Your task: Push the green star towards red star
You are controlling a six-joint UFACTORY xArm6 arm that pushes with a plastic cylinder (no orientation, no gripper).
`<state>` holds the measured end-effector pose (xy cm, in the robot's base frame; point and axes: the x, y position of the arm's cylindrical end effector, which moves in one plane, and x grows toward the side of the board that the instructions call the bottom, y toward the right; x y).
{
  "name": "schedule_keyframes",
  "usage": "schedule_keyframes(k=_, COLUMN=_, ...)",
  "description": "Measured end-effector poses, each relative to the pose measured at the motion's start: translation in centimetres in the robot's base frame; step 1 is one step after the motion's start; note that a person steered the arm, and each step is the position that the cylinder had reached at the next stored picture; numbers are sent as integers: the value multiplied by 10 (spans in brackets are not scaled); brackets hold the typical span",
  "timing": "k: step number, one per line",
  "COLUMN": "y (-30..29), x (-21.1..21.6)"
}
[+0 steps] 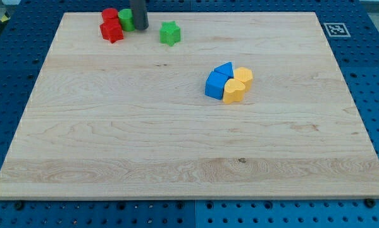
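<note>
The green star [170,33] lies near the view's top, left of centre, on the wooden board [176,152]. The red star [112,30] lies further to the view's left, with a red round block [109,14] just above it and a green round block [126,18] to its right. My tip [140,28] is the lower end of a dark rod coming down from the view's top. It stands between the green round block and the green star, close to the round block and a short gap left of the star.
A cluster of two blue blocks [217,81] and two yellow blocks [238,85] sits right of the board's centre. A black-and-white marker tag [336,29] lies off the board's top right corner. Blue pegboard surrounds the board.
</note>
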<state>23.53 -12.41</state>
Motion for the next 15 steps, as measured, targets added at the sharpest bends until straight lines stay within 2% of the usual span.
schedule_keyframes(k=2, y=-27, x=0)
schedule_keyframes(k=3, y=-2, x=0)
schedule_keyframes(k=5, y=111, x=-3)
schedule_keyframes(k=6, y=168, x=19)
schedule_keyframes(k=7, y=168, x=31)
schedule_keyframes(k=10, y=108, x=51)
schedule_keyframes(k=11, y=94, x=43)
schedule_keyframes(k=12, y=96, x=41)
schedule_keyframes(k=13, y=127, x=36)
schedule_keyframes(k=15, y=124, x=36)
